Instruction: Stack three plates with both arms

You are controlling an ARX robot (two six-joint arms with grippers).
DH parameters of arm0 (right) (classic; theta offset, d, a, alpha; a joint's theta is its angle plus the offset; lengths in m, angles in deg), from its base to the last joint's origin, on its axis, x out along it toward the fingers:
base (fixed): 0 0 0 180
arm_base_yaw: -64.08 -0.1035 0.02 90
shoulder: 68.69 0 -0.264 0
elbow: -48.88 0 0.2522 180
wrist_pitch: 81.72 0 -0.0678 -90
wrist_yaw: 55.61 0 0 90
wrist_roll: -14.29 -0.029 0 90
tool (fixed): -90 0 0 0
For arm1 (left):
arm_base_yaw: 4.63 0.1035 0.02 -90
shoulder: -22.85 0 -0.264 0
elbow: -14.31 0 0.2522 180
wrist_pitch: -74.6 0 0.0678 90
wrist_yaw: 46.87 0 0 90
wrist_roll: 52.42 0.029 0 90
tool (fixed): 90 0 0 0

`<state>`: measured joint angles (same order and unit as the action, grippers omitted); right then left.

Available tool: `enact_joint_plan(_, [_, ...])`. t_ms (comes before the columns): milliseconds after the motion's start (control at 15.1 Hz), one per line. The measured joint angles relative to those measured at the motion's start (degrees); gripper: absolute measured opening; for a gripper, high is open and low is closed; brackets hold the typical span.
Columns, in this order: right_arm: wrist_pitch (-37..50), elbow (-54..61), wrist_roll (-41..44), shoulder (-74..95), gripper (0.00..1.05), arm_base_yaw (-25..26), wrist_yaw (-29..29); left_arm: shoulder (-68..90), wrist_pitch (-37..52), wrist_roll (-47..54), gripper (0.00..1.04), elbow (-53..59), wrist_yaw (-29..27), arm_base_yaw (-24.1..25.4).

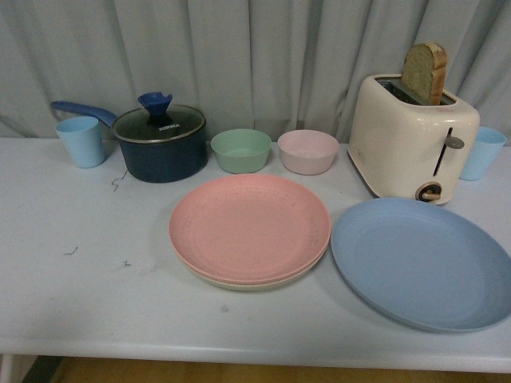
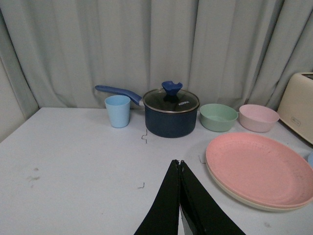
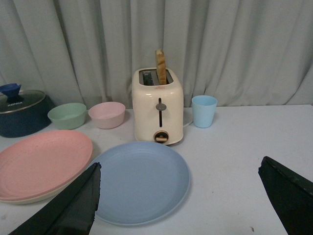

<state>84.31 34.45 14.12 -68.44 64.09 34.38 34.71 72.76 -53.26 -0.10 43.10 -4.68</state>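
Closest in, the left gripper (image 2: 178, 162) has its two fingers pressed together with nothing between them. It hangs short of the counter's near edge, to the left of the plates. The right gripper (image 3: 180, 165) has its fingers spread wide and holds nothing. It hangs short of the blue plate (image 3: 139, 181). A bit further on, the pink plate (image 1: 249, 227) lies flat on top of the beige plate (image 1: 255, 283), and only the beige rim peeks out from under it. The blue plate lies alone on the counter, just beside this pile, on the right. So two plates look stacked and one is left to go. I think the job now is to move the blue plate. The wide right gripper would need to go down to its rim, pinch it, lift it and set it flat on the pink plate. The rim is thin and low, so that pinch may be tricky. At the back stand a dark pot (image 1: 160, 148), a green bowl (image 1: 240, 150), a pink bowl (image 1: 307, 152) and a toaster (image 1: 411, 144) with bread (image 1: 425, 72) sticking up.
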Motion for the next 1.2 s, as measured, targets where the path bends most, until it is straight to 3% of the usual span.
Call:
enact_joint_plan(199, [0.0, 0.0, 0.0, 0.0, 0.98, 0.0, 0.0, -2.5, -2.8, 0.0, 0.02, 0.0, 0.0, 0.0])
enact_joint_plan(266, [0.0, 0.0, 0.0, 0.0, 0.98, 0.0, 0.0, -8.4, -11.7, 0.0, 0.02, 0.0, 0.2, 0.0])
enact_joint_plan(531, [0.0, 0.0, 0.0, 0.0, 0.98, 0.0, 0.0, -11.4, -11.9, 0.0, 0.02, 0.0, 0.0, 0.0])
enact_joint_plan(664, [0.0, 0.0, 0.0, 0.0, 0.98, 0.0, 0.0, -11.4, -12.1, 0.0, 0.25, 0.0, 0.0, 0.0])
enact_joint_plan(731, [0.0, 0.0, 0.0, 0.0, 0.98, 0.0, 0.0, -11.4, -12.1, 0.0, 0.46, 0.0, 0.0, 0.0])
enact_joint_plan(797, [0.2, 0.0, -0.1, 0.0, 0.98, 0.1, -0.3, -11.4, -12.1, 0.0, 0.59, 0.0, 0.0, 0.0])
enact_joint_plan(930, [22.1, -0.4, -8.7, 18.9, 0.98, 14.0, -28.7, -11.4, -12.1, 0.0, 0.84, 0.0, 0.0, 0.0])
enact_joint_plan(996, [32.8, -0.5, -11.8, 30.5, 0.98, 15.9, -36.1, -11.4, -12.1, 0.0, 0.95, 0.0, 0.0, 0.0])
enact_joint_plan(1063, [44.8, -2.7, -13.7, 43.9, 0.98, 16.1, -37.5, -11.4, -12.1, 0.1, 0.99, 0.0, 0.0, 0.0])
enact_joint_plan(1196, [61.8, -12.5, -14.8, 69.0, 0.98, 17.6, -27.6, -11.4, -12.1, 0.1, 0.98, 0.0, 0.0, 0.0])
